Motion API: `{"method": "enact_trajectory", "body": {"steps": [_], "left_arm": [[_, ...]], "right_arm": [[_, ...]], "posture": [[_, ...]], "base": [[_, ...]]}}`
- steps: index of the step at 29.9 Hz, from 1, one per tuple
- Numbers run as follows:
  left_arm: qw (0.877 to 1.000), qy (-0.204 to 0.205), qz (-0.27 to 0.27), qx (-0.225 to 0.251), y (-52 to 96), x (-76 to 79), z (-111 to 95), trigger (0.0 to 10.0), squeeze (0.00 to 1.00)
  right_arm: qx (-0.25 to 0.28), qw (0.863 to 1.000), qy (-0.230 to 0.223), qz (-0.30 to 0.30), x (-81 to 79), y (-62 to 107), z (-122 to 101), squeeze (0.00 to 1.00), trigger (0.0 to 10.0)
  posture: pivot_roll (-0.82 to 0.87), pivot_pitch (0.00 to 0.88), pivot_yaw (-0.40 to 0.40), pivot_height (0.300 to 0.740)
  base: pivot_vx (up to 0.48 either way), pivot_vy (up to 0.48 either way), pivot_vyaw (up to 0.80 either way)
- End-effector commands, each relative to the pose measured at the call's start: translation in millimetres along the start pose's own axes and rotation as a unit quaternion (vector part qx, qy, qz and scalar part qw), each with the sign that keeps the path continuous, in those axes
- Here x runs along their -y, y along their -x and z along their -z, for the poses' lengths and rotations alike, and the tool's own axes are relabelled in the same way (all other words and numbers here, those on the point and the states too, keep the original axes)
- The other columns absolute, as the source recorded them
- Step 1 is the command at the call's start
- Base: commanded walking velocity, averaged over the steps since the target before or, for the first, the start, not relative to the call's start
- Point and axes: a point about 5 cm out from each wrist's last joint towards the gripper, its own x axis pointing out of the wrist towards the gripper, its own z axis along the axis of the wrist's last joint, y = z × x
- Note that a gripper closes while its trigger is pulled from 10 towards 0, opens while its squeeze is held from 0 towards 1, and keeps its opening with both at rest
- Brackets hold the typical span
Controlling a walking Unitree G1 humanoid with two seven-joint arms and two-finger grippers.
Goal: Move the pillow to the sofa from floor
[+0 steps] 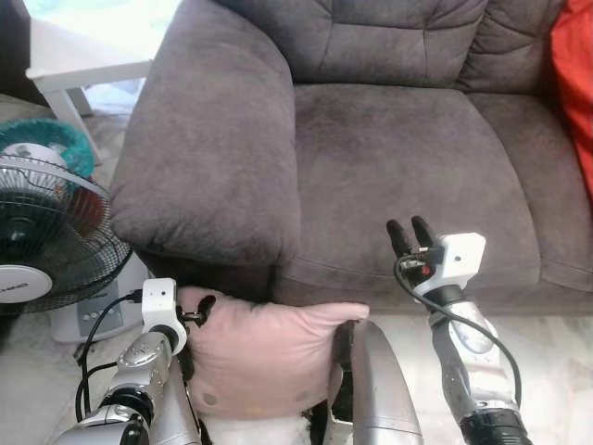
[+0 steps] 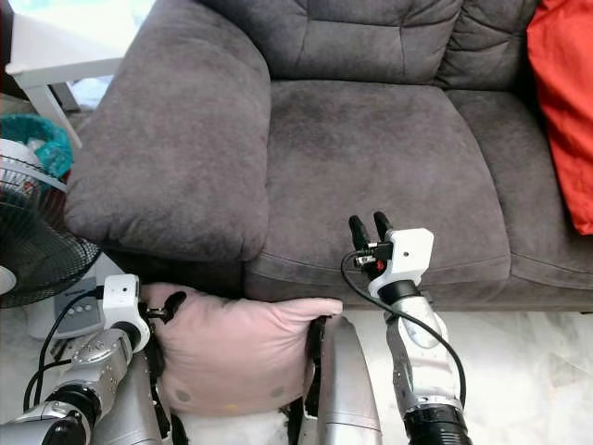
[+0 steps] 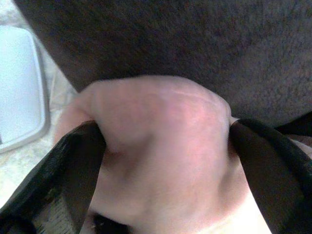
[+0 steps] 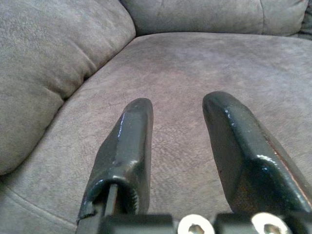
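The pillow (image 1: 264,357) is pink and soft, and it sits low in front of the sofa (image 1: 398,158), below the front edge of the seat and beside the base of the armrest (image 1: 208,158). The left claw (image 1: 196,313) has it by one upper corner: in the left wrist view the two black fingers (image 3: 73,165) stand on either side of a bunched fold of pink fabric and pinch it between them. So the grasp looks made, and the pillow seems partly raised against the robot's body, though I cannot tell whether its lower edge is clear of the floor (image 1: 547,352).

The right claw (image 1: 410,234) is held up over the front of the seat cushion, its fingers a little apart and holding nothing; the grey seat lies just beyond its tips.

What is left, as I judge it, is the main part: lifting the pillow above the seat edge, carrying it forward over the cushion and letting it go. The seat ahead is bare, with an orange-red cushion (image 1: 574,83) at its far right end.

A fan (image 1: 46,241) stands on the floor to the left, and a white table (image 1: 88,65) behind it. No brand, label or writing can be read on anything.
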Motion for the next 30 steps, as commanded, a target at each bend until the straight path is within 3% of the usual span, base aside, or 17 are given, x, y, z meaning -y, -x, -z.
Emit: {"method": "enact_trajectory", "body": {"steps": [1, 8, 14, 15, 16, 17, 30], "left_arm": [[1.000, -0.001, 0.001, -0.014, 1.8, 1.0, 7.3, 10.0, 0.00], [1.000, -0.011, -0.014, -0.021, 3.8, -5.6, 9.6, 10.0, 0.00], [0.998, -0.010, -0.060, -0.016, 5.3, -17.9, 6.4, 10.0, 0.00], [0.998, -0.009, -0.064, -0.014, 5.3, -19.0, 5.5, 8.9, 0.00], [0.998, -0.008, -0.069, -0.011, 5.2, -19.6, 4.5, 2.8, 0.00], [0.998, -0.006, -0.068, -0.008, 5.1, -19.5, 3.8, 0.0, 0.00], [0.997, -0.004, -0.075, -0.003, 6.9, -22.6, 4.6, 0.0, 0.00]], "right_arm": [[-0.006, 1.000, 0.001, 0.006, 5.6, 4.9, -0.1, 0.00, 10.0], [-0.012, 1.000, 0.004, -0.002, 5.8, 10.0, -3.1, 0.00, 10.0], [-0.021, 1.000, 0.012, -0.003, 12.5, 14.0, -6.6, 0.00, 10.0], [-0.022, 1.000, 0.013, -0.003, 13.0, 14.0, -7.0, 0.00, 10.0], [-0.023, 1.000, 0.014, -0.003, 14.1, 13.9, -7.5, 0.00, 10.0], [-0.024, 1.000, 0.015, -0.004, 14.0, 13.5, -7.5, 0.00, 10.0], [-0.029, 0.999, 0.013, -0.012, 9.8, 7.6, -8.1, 0.00, 10.0]], "posture": [[0.03, 0.236, -0.180, 0.476], [0.00, 0.250, -0.196, 0.476], [-0.01, 0.251, -0.213, 0.476], [-0.01, 0.249, -0.217, 0.476], [-0.01, 0.249, -0.221, 0.476], [-0.01, 0.248, -0.222, 0.476], [0.00, 0.239, -0.224, 0.476]], "base": [[0.000, 0.000, 0.00], [0.000, 0.000, 0.00], [0.000, 0.000, 0.00], [0.000, 0.000, 0.00], [0.000, 0.000, 0.00], [0.000, 0.000, 0.00], [0.000, 0.000, 0.00]]}}
